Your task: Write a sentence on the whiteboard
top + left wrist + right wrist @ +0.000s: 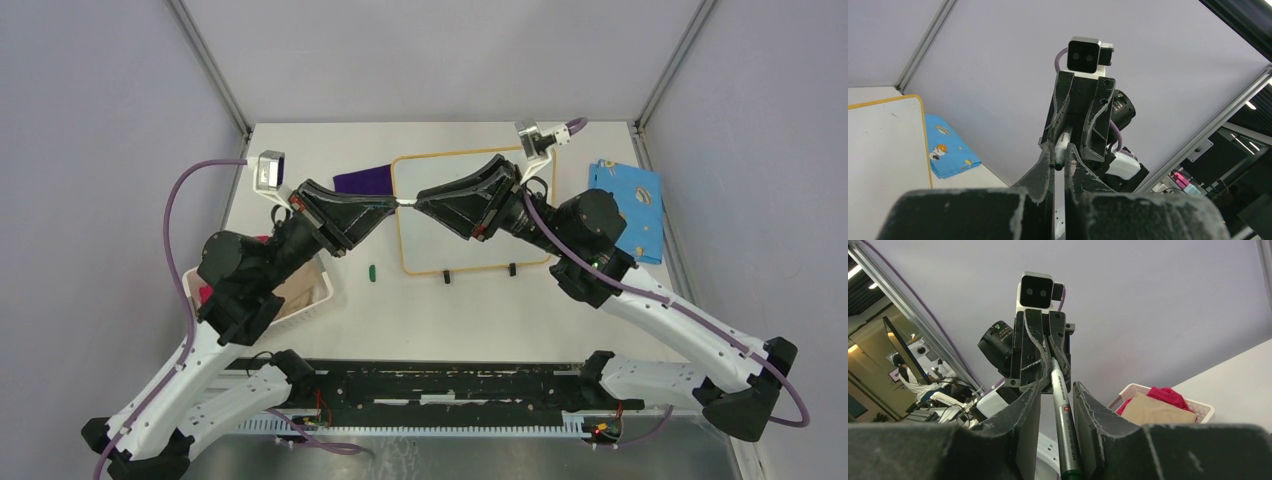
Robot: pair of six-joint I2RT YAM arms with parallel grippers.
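Container: white basket (327,286) at the left edge of the surface (460,320), partly under the left forearm. It holds a red cloth (1166,394) and a tan cloth (1155,415), the tan one lying in front of the red in the right wrist view.

Whiteboard (450,245) lies flat at centre-back of the surface, orange frame all round, its two black feet at the near edge. The part not covered by the arms is white. A purple cloth (362,180) touches or tucks under its far left corner; I cannot tell which. A blue patterned cloth (630,205) lies near the right edge of the surface, apart from the board. A small green cap (371,271) lies on the surface just left of the board's near left corner.

Open room: a bare strip of surface runs between the board's near edge and the arm bases. The back edge behind the board is bare too.

Arms: both reach in from the sides and meet tip to tip above the board's left half, wrists turned so each camera looks at the other gripper.

A marker (1064,425) bridges them. Left gripper (1060,162) is pressed together, pinching the marker's end. Right gripper (1057,387) has its fingers on either side of the marker barrel with a sliver of gap on one side. Whether it grips, I cannot tell.
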